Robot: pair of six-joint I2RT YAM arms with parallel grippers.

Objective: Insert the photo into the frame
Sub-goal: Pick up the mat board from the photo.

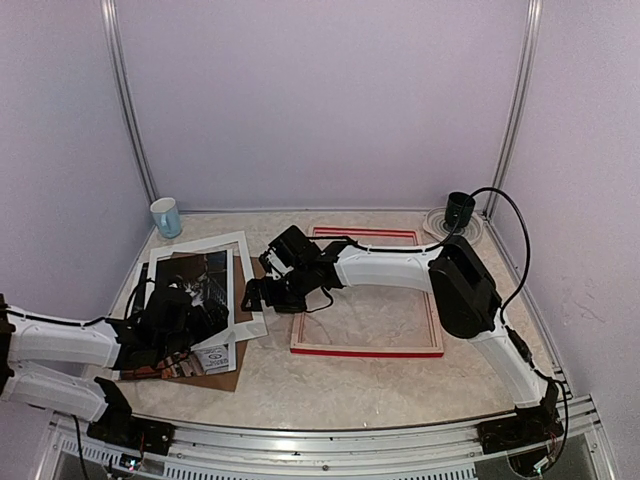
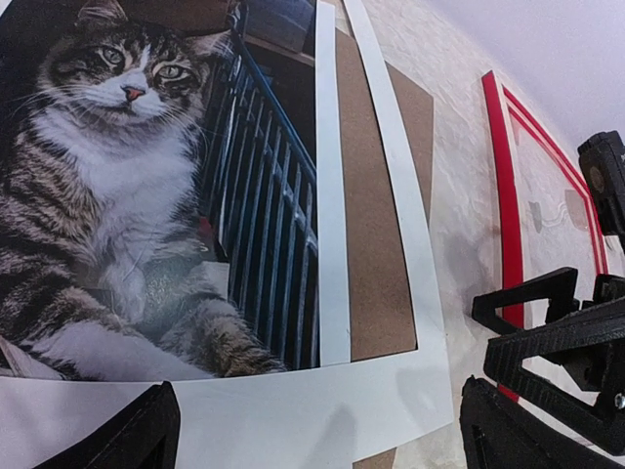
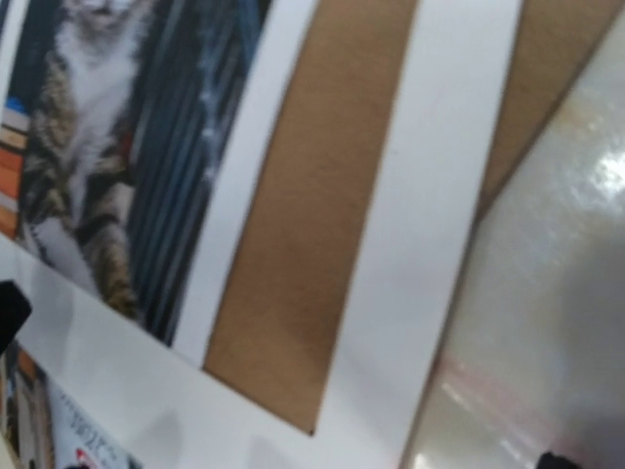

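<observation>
The photo (image 1: 197, 283), a tabby cat print, lies at the left on the brown backing board (image 1: 228, 378), inside the white mat border (image 1: 243, 243). It takes up about the left half of the left wrist view (image 2: 117, 186) and shows in the right wrist view (image 3: 88, 147). The red frame (image 1: 366, 351) lies flat to the right, nothing in it, and its rail shows in the left wrist view (image 2: 506, 195). My left gripper (image 1: 190, 325) is open, low over the mat's near strip (image 2: 322, 430). My right gripper (image 1: 252, 297) is open at the mat's right edge, holding nothing.
A pale blue cup (image 1: 166, 217) stands at the back left. A dark green cup (image 1: 459, 209) on a round coaster stands at the back right. A printed sheet (image 1: 208, 357) lies on the board's near part. The right arm reaches across the frame's left rail.
</observation>
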